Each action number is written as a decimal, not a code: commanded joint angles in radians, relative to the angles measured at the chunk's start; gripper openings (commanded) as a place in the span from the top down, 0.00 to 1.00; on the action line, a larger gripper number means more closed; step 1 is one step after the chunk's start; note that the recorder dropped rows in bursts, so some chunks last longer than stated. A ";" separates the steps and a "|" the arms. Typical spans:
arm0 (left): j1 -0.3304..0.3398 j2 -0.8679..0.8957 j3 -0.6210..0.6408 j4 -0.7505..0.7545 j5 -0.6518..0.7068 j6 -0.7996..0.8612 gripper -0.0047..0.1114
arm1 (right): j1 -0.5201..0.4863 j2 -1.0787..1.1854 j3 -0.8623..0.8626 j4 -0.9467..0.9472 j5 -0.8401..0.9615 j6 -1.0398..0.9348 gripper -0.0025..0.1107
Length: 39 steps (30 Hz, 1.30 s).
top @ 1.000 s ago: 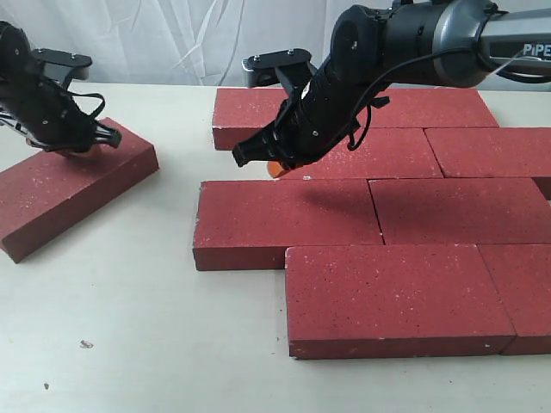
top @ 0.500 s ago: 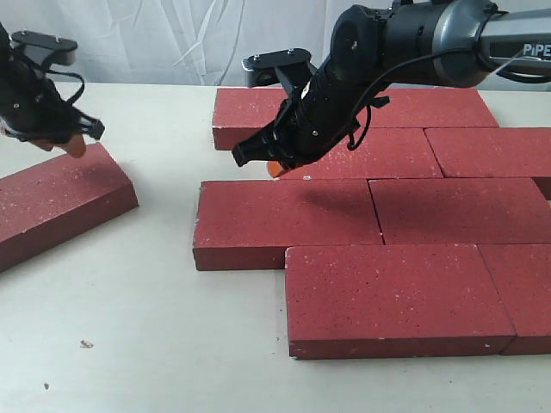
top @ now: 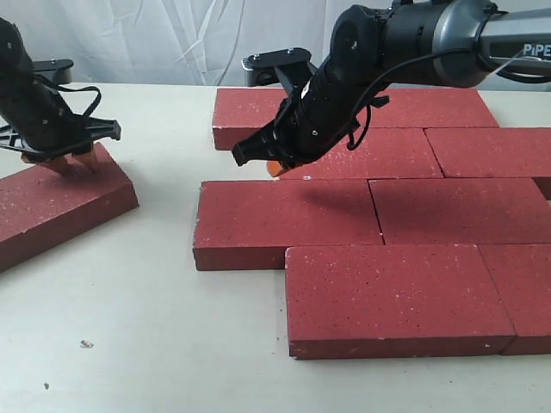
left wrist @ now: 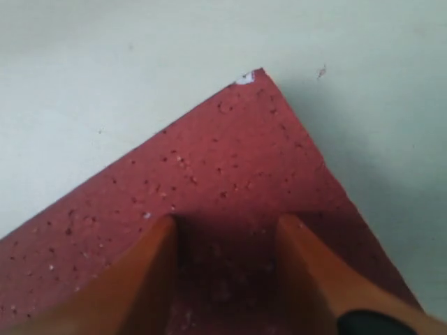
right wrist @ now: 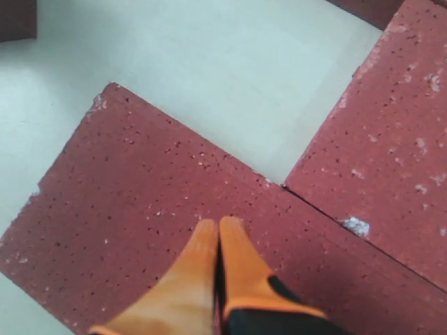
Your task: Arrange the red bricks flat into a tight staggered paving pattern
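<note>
One loose red brick (top: 60, 202) (left wrist: 223, 153) lies flat and skewed at the left, apart from the others. My left gripper (top: 73, 162) (left wrist: 229, 222) is open, its orange fingertips (left wrist: 164, 237) down on the top of that brick's far end, with nothing between them. Several red bricks (top: 387, 297) lie flat in staggered rows on the right. My right gripper (top: 274, 165) (right wrist: 220, 223) is shut and empty, just above the far edge of the third row's left brick (top: 284, 219) (right wrist: 140, 209).
The pale table (top: 155, 327) shows between the loose brick and the paved group. A strip of bare table (right wrist: 300, 118) shows beside the right gripper, left of the second-row brick (top: 379, 155) (right wrist: 391, 153). A white curtain (top: 172, 34) hangs behind.
The loose brick has slid to the left. My left gripper lifted off it, then came back down on its far end. The right arm has stayed still.
</note>
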 commanded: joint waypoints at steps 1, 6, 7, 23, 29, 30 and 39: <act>-0.025 0.048 0.016 -0.034 0.092 0.203 0.58 | -0.006 -0.009 0.001 -0.010 -0.035 -0.002 0.98; -0.097 0.048 0.016 -0.043 0.113 0.362 0.58 | -0.006 -0.009 0.001 -0.010 -0.042 -0.002 0.98; -0.110 0.048 0.016 -0.046 0.111 0.362 0.58 | -0.006 -0.009 0.001 -0.010 -0.042 -0.002 0.98; -0.115 -0.117 -0.012 -0.016 0.052 0.360 0.58 | -0.006 -0.009 0.001 0.003 -0.050 -0.002 0.98; -0.077 -0.193 -0.041 -0.003 0.043 0.273 0.69 | -0.006 -0.009 0.001 0.002 -0.042 -0.001 0.98; -0.063 -0.201 -0.041 -0.003 0.041 0.273 0.74 | -0.006 -0.009 0.001 0.002 -0.039 -0.001 0.98; 0.118 -0.219 -0.041 -0.007 0.087 0.259 0.96 | 0.001 -0.009 0.001 0.084 -0.010 -0.004 0.98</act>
